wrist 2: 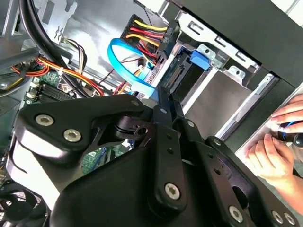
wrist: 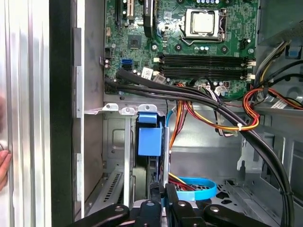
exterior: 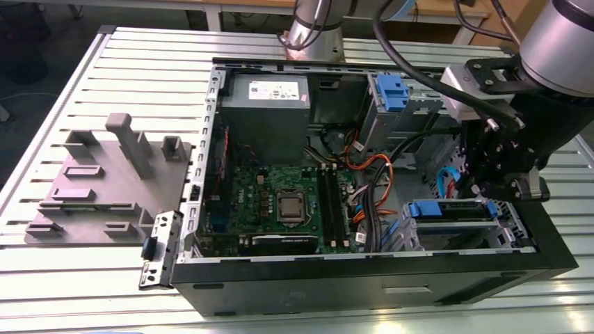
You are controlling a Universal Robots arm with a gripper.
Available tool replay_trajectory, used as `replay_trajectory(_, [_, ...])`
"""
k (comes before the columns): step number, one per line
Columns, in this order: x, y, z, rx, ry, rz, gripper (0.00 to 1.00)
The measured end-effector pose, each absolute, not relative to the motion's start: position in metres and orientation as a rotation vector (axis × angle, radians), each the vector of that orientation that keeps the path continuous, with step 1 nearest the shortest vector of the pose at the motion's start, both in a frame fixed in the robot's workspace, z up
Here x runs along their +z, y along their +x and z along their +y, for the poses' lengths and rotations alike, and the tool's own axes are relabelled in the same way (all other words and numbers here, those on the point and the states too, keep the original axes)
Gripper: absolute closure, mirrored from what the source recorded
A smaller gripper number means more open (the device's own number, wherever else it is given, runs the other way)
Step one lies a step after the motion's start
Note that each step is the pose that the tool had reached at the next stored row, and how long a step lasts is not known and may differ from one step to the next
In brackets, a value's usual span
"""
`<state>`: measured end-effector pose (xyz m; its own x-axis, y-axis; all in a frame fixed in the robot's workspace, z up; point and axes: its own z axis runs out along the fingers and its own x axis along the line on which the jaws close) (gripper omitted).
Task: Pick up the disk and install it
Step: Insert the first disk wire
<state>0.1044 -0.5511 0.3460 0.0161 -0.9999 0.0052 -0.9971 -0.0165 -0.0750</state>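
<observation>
The gripper (wrist 2: 164, 94), matte black with bright screw heads, is reaching into the open black computer case (exterior: 371, 278). Its slim fingers (wrist 2: 161, 108) are lying drawn together with at most a sliver between them, and nothing is showing clamped there. Straight ahead of the fingertips the disk (wrist: 149, 141) is sitting on edge in a grey sheet-metal cage (wrist: 116, 156). Its glossy blue plastic tab is facing toward the fingers, and whether the tips are touching its near edge cannot be told. A flat blue ribbon cable (wrist: 196, 187) is looping just beside the fingers. The second wrist view is showing the disk's dark connector edge, a bundle of red and yellow wires (wrist 2: 147, 29) beyond it, and a person's hand (wrist 2: 266, 155) resting outside the case wall. The first wrist view is showing the green motherboard (wrist: 142, 47), far beyond the fingertips, with its square metal-capped processor (wrist: 204, 21). The exterior view is showing the ribbed aluminium table (exterior: 139, 69), a grey moulded fixture (exterior: 102, 181) well away from the fingers, and the boxy grey power supply (exterior: 264, 111).
</observation>
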Motion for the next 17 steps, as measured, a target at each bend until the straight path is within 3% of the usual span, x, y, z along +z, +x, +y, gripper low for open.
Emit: replay_trajectory(17, [0.3371, 0.103, -0.554, -0.088, -2.204, 2.167, 0.84])
